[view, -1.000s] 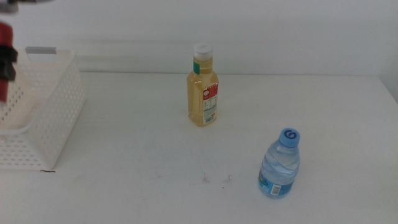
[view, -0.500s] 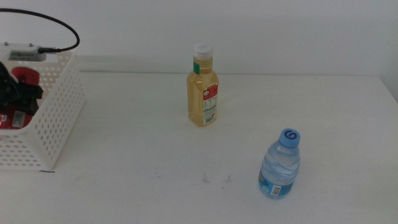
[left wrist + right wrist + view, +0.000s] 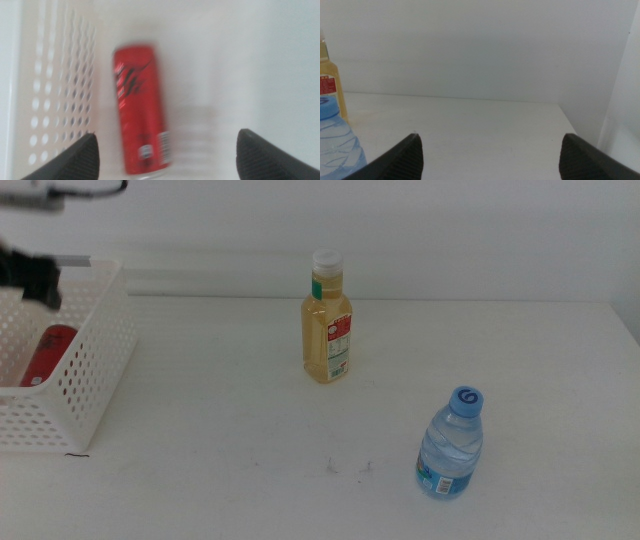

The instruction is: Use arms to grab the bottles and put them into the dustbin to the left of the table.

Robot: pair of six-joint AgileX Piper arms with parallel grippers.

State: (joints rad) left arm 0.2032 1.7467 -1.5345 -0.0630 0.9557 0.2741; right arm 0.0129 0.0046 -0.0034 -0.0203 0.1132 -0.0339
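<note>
Left wrist view shows the red soda can lying on its side inside the white dustbin, the left gripper above it, jaws spread wide and empty. The yellow juice bottle and clear water bottle stand upright on the table. Clearing the dustbin rim before reaching for the juice bottle looks wise. The right gripper waits beside the water bottle, jaws wide.

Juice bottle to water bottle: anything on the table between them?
Nothing. In the middle view the stretch of table between the yellow juice bottle and the water bottle is bare white top; the faint dark marks lie off that line, nearer the front edge.
</note>
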